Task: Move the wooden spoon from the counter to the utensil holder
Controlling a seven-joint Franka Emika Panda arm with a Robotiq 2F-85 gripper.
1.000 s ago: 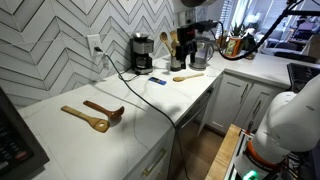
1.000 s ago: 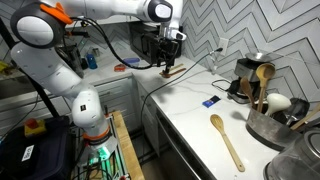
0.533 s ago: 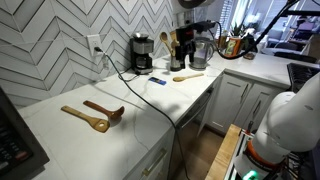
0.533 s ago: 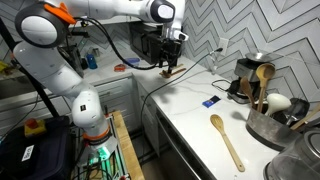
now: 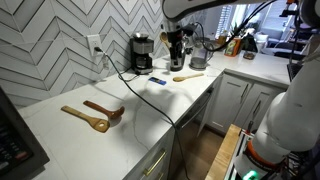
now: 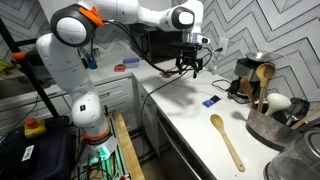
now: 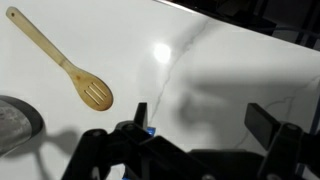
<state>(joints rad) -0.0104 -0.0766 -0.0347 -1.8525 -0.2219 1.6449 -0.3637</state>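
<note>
Gripper point(image 7: 200, 112) jaws spread, nothing held. Wooden spoon point(image 7: 70, 68) on counter point(image 7: 225, 55), up-left of claw, apart. Centre over handle, jaws crosswise, then descend.

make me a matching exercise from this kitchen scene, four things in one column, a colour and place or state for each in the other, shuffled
1 wooden spoon
2 spatula
3 coffee maker
4 gripper

a black, against the tiled wall
b open, above the counter
c pale tan, lying flat on the counter
d golden-orange, beside the dark reddish brown ladle

Pairs: 1-c, 2-d, 3-a, 4-b
</note>
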